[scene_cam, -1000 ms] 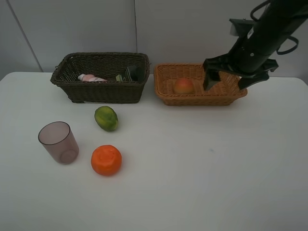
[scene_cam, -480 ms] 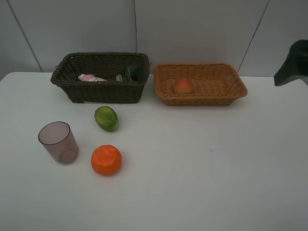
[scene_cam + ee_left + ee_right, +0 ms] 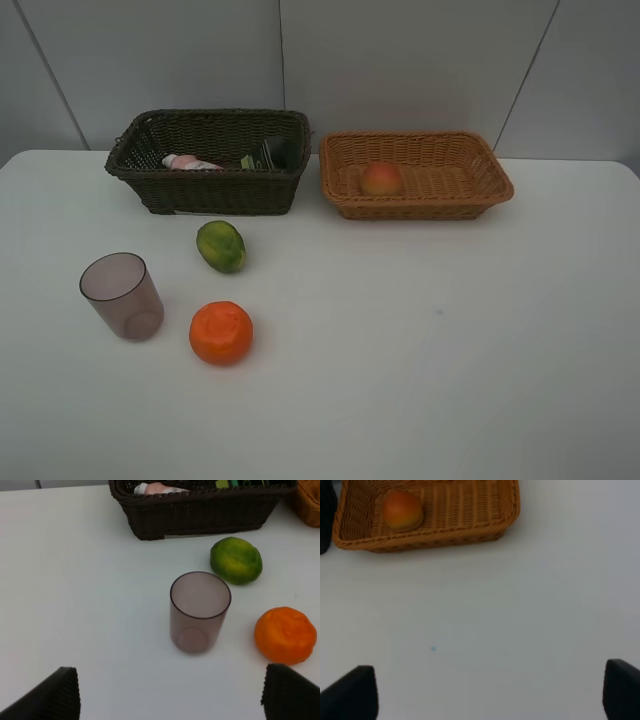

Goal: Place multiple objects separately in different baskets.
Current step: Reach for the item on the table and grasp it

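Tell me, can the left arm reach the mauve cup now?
Probably yes. The open left gripper faces the upright cup with only bare table between; the green fruit and orange lie off to the side.

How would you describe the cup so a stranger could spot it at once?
Find the dark basket on the table. In front of it lie a green fruit, an orange and, farthest left, the cup. It alone is see-through and mauve.

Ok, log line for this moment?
peach in tan basket; pink bottle, green bottle in dark basket; cup, green fruit, orange loose; left gripper, right gripper open
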Tool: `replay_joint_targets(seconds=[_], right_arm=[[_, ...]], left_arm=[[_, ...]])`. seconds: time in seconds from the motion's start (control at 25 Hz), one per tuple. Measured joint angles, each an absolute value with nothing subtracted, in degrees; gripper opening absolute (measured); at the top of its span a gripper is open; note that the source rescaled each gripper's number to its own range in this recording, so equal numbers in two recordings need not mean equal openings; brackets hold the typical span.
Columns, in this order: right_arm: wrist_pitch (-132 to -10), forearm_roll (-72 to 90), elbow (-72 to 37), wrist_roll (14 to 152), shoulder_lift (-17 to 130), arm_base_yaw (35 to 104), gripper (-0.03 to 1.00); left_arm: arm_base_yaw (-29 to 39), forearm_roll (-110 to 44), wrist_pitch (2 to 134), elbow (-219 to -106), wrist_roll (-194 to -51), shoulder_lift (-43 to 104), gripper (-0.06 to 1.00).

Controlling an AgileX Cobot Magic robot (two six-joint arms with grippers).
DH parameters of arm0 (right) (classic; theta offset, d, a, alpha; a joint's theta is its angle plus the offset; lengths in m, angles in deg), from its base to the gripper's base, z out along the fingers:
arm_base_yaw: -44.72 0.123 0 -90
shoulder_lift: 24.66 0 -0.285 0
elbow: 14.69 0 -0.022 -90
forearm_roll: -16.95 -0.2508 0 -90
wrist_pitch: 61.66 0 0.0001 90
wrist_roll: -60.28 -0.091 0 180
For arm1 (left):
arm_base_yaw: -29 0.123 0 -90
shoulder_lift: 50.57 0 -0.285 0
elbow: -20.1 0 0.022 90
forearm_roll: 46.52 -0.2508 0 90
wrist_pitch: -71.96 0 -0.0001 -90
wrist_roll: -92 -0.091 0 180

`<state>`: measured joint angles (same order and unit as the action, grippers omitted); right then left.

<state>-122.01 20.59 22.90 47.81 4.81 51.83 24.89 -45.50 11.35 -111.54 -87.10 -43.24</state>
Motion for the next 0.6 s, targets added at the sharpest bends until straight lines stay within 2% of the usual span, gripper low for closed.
replay_joint_targets(seconds=[0.32, 0.6], right_arm=[[-122.07, 20.64, 28.75, 48.3, -11.01, 51.83, 0.97], [-122.32, 18.95, 32.45, 57.23, -17.02, 51.83, 0.97]], left_arm=[[24.89, -45.5, 11.35, -111.54, -87.1, -43.24, 0.94], [24.89, -45.5, 11.35, -111.54, -87.1, -43.24, 0.94]])
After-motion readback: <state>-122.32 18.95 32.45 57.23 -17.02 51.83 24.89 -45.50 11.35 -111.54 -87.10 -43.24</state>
